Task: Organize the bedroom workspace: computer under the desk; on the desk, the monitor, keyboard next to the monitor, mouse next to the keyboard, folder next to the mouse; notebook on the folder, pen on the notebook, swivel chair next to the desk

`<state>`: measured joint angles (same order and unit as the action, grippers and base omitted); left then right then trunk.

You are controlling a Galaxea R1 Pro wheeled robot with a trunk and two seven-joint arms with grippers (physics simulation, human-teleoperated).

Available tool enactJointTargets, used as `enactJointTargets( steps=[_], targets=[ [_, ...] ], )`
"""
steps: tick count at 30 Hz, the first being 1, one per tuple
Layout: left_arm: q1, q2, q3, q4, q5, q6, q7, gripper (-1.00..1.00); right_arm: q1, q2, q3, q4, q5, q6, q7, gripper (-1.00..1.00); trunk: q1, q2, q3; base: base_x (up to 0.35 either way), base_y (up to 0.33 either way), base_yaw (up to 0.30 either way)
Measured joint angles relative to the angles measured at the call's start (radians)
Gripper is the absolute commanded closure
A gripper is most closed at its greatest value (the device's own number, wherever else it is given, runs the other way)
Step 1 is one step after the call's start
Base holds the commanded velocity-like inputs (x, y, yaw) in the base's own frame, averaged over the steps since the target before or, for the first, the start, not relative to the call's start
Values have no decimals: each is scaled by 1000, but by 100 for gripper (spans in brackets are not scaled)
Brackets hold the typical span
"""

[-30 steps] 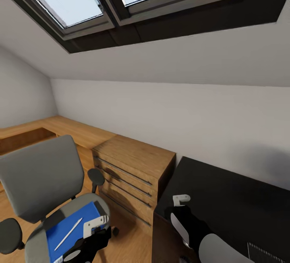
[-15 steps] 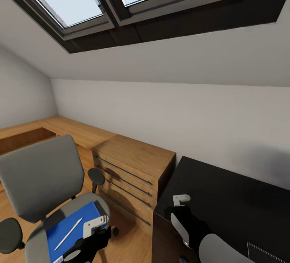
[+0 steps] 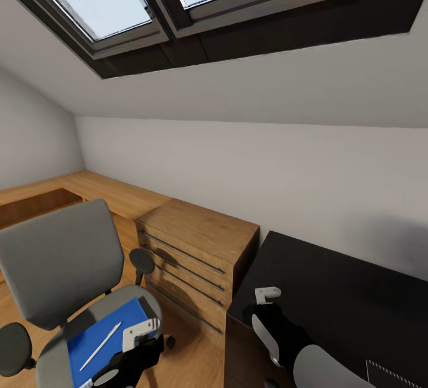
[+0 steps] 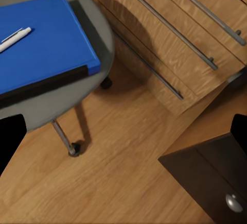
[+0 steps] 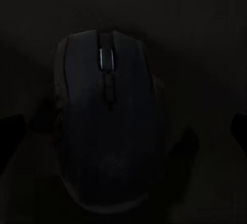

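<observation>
The grey swivel chair (image 3: 56,260) stands at the lower left, with the blue folder (image 3: 107,337) flat on its seat and the white pen (image 3: 101,345) lying on the folder. My left gripper (image 3: 135,349) hovers open beside the seat's right edge; the left wrist view looks past the folder (image 4: 43,44) and pen (image 4: 14,37) to the floor. Over the black desk (image 3: 333,281), my right gripper (image 5: 126,128) is open, its fingertips wide on either side of the dark mouse (image 5: 105,126) resting on the desk top. A thin dark notebook (image 3: 386,373) lies at the desk's near right.
A light wooden chest of drawers (image 3: 196,251) stands between chair and desk, its rail handles (image 4: 170,44) close to my left gripper. The chair's caster (image 4: 73,149) rests on the wooden floor. A low wooden ledge (image 3: 89,189) runs along the sloped wall under skylights.
</observation>
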<state>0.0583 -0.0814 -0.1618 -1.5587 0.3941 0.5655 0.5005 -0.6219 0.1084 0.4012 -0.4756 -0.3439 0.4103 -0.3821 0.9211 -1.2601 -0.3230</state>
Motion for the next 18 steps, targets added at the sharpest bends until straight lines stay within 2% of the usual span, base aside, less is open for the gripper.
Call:
enactJointTargets(
  steps=[12, 16, 18],
  targets=[
    [0, 0, 1, 2, 0, 1, -1, -100, 0, 0, 0, 0, 1, 0, 0, -100, 0, 0, 0, 40, 0, 0],
    [0, -1, 0, 0, 0, 0, 0, -100, -1, 0, 2, -4, -1, -4, 0, -100, 15, -28, -12, 2, 0, 0],
    [0, -1, 0, -2, 0, -1, 1, -100, -1, 0, 2, -3, 1, -5, 0, -100, 15, -28, -12, 0, 0, 0]
  ],
)
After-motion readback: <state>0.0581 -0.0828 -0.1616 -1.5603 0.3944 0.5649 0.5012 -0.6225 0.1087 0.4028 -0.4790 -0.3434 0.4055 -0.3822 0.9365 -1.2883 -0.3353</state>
